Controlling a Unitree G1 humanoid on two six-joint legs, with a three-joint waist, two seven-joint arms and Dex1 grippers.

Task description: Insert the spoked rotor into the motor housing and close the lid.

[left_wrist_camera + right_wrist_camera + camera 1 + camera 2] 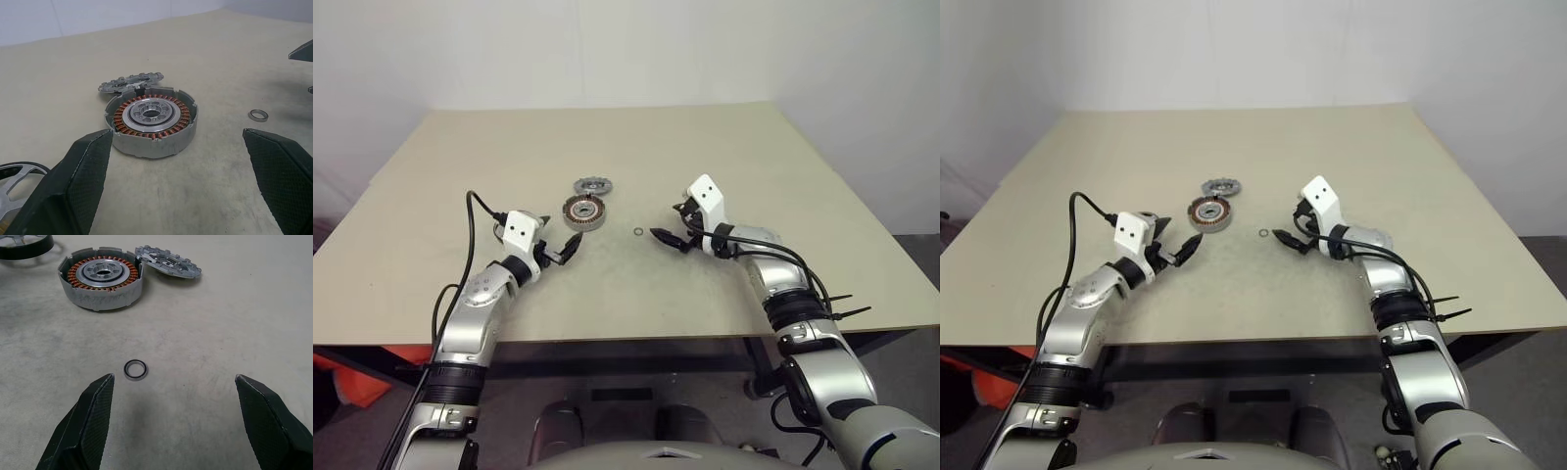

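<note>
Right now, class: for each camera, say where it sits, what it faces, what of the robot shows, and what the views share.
Head stereo views: forward and down over the table; both arms show, left gripper and right gripper open.
Left wrist view: along its fingers at the motor housing.
Right wrist view: along its fingers at the small ring.
Shared: housing, spoked rotor, ring.

One motor housing (584,211), one spoked rotor (593,185), one small ring (637,232), one table (783,176).
</note>
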